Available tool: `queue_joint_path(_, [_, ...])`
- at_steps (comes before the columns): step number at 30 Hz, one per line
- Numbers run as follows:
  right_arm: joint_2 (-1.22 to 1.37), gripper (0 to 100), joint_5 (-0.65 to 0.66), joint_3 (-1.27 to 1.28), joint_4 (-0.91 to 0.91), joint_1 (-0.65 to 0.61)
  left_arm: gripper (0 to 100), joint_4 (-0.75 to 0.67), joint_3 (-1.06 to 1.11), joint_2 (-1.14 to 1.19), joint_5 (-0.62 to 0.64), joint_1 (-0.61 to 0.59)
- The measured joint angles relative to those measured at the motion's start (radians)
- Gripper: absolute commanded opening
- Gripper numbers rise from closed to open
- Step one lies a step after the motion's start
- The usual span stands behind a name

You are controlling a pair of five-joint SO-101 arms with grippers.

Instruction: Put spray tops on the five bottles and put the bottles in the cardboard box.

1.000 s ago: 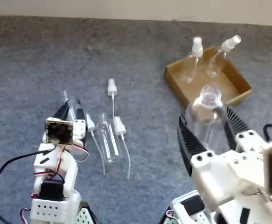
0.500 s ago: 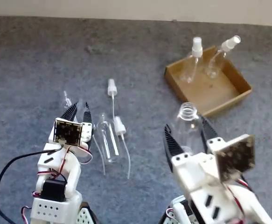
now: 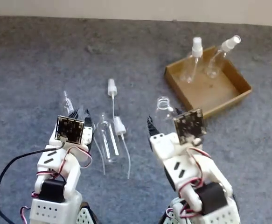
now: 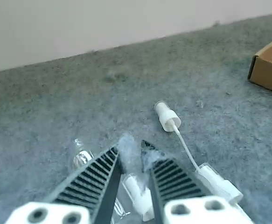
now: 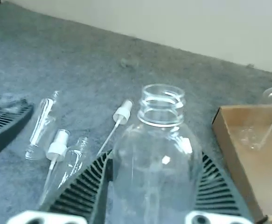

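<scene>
Five clear, glossy bottles for you to account for.

1. Wide bottle (image 3: 163,103): round-shouldered, with a threaded open neck. It stands upright, clamped between the black ribbed jaws of the right gripper (image 5: 156,163), between the loose parts and the cardboard box (image 3: 210,91).
2. First capped bottle (image 3: 191,65): stands in the box and leans on its far wall, with its white sprayer above the rim.
3. Second capped bottle (image 3: 215,65): stands in the box and leans the same way.
4. Slender bottle (image 3: 103,133): tube-shaped, lying flat on the grey carpet (image 3: 33,60).
5. Small bottle (image 3: 66,100): slim, lying just beyond the left gripper (image 3: 80,113).

Three white spray tops, each with a thin dip tube.

- Long-stemmed spray top (image 3: 111,87): lies past the slender bottle.
- Second spray top (image 3: 119,126): lies just beside the slender bottle.
- Third spray top (image 4: 136,193): sits at the left gripper. That gripper is not clamped on it.

The box is shallow, brown and low-walled, and sits askew to the carpet's edge.

The carpet has a short, matted nap. You have broad bare stretches at the far left and between the loose parts and the box. The far edge meets a pale wall (image 3: 126,8).
</scene>
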Motion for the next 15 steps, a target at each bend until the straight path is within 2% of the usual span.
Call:
queue_joint_path(4, [0.003, 17.0, 0.000, 0.123, -0.129, 0.000, 0, 0.094, -0.078, 0.000, -0.012, 0.000])
queue_joint_path(15, [0.003, 17.0, 0.000, 0.256, -0.316, 0.000, 0, 0.331, -0.350, -0.005, -0.218, -0.002])
